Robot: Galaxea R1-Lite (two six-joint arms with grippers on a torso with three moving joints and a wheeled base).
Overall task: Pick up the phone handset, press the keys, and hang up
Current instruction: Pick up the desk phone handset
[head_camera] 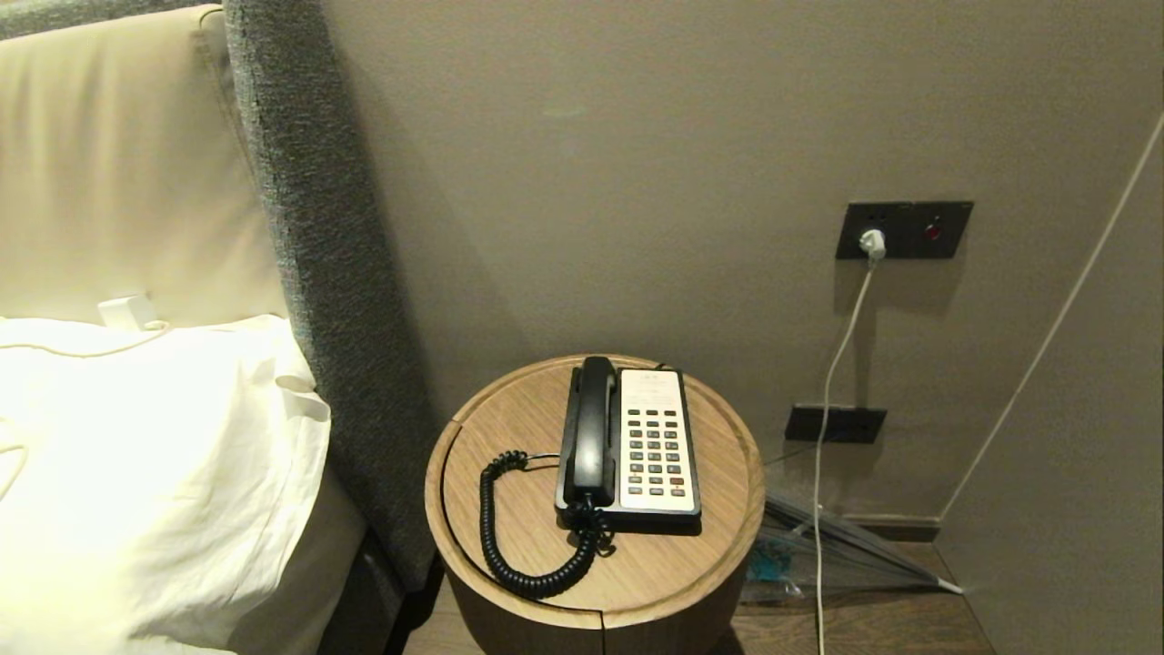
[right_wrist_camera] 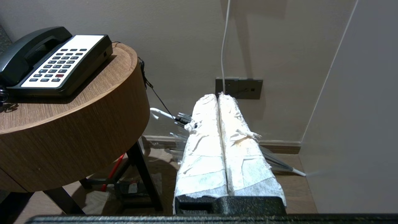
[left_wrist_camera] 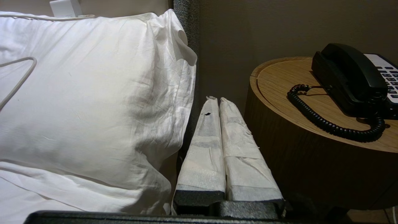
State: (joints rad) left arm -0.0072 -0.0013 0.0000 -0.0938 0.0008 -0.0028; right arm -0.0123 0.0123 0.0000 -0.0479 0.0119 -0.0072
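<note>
Left end effector [left_wrist_camera: 217, 101]: wrapped fingers pressed together, empty, held level between pillow [left_wrist_camera: 93, 93] and round wooden bench [head_camera: 509, 437], above the bench top. Phone handset [head_camera: 591, 432] sits cradled on the phone base's left half, so it lies to the right of that effector; long axis runs front-to-back toward the wall, coiled cord [head_camera: 518, 537] looping off its near end. Keys [head_camera: 655, 455] just right of handset. Right end effector [right_wrist_camera: 219, 96]: also closed, empty, held level at the bench's right side, base between it and handset. Judgement: left arm is nearer.

Black phone handset [head_camera: 593, 428], dark grey keys [head_camera: 655, 452] on cream, wood-grain table [head_camera: 637, 582].
</note>
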